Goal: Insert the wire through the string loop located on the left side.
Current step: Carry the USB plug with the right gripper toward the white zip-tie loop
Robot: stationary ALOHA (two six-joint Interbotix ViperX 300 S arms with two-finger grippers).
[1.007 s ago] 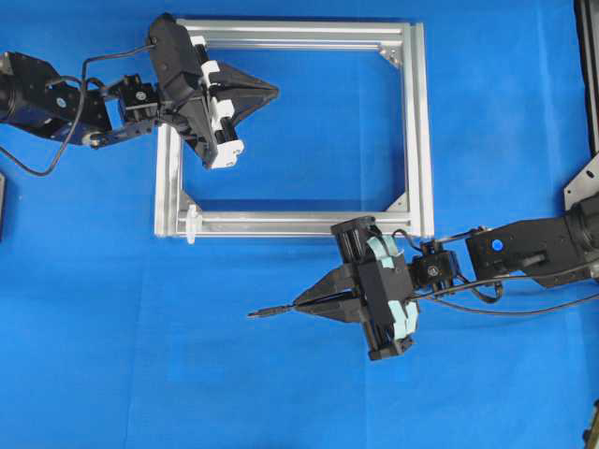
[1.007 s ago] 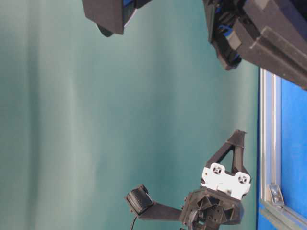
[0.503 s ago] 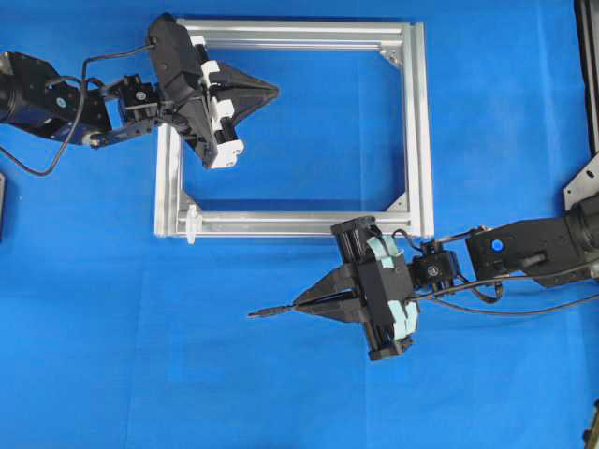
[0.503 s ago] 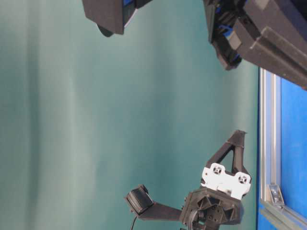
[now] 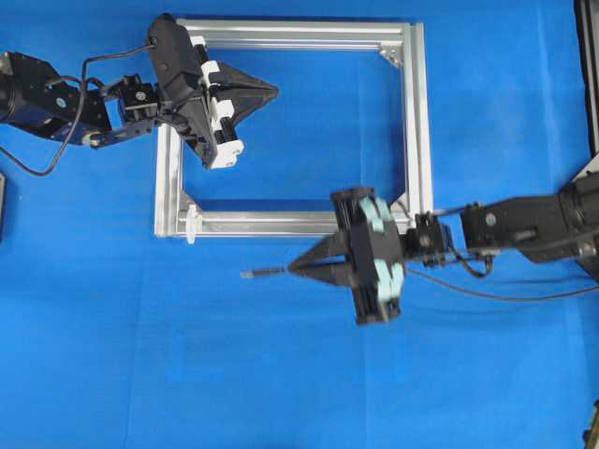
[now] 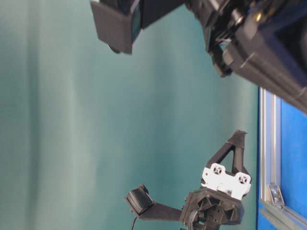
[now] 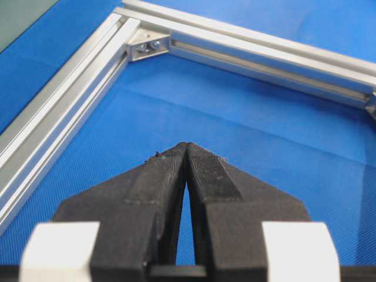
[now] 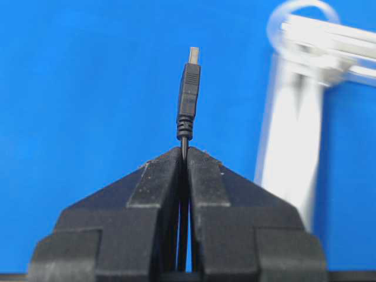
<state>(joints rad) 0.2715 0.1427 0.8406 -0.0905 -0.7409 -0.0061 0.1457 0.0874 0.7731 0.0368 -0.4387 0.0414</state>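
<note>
The right pincer (image 8: 183, 154), a pair of matt black ribbed wedge-shaped fingers, is clenched on the wire (image 8: 188, 94), a thin black cable ending in a slim moulded plug with ridged strain relief and a small bright metal tip. The plug stands straight out beyond the fingertips, its long axis in line with the pincer's own. In the overhead view this pincer (image 5: 292, 269) points toward the left of the picture with the plug (image 5: 262, 273) leading, just outside the lower bar of the silver extruded aluminium frame (image 5: 281, 223). Judgement: the coming move turns on one relation. The small white string loop (image 5: 191, 224) stands on that lower bar near its left corner, ahead of the plug tip and offset to the frame side of it, apart from it with bare blue cloth between. In the right wrist view the loop (image 8: 301, 23) shows as a blurred pale ring ahead and to the right of the plug, on top of the bar end. The loop's opening appears to face along the bar, roughly parallel to the plug's axis, so the tip needs a sideways shift toward the bar before advancing. The right arm is plainly the nearer one. Farther off, the left pincer (image 7: 186, 147), black with white blocks behind the fingers, is clenched on nothing and hovers over the frame's interior near the upper left corner bracket (image 7: 147, 44), well apart from the loop.
</note>
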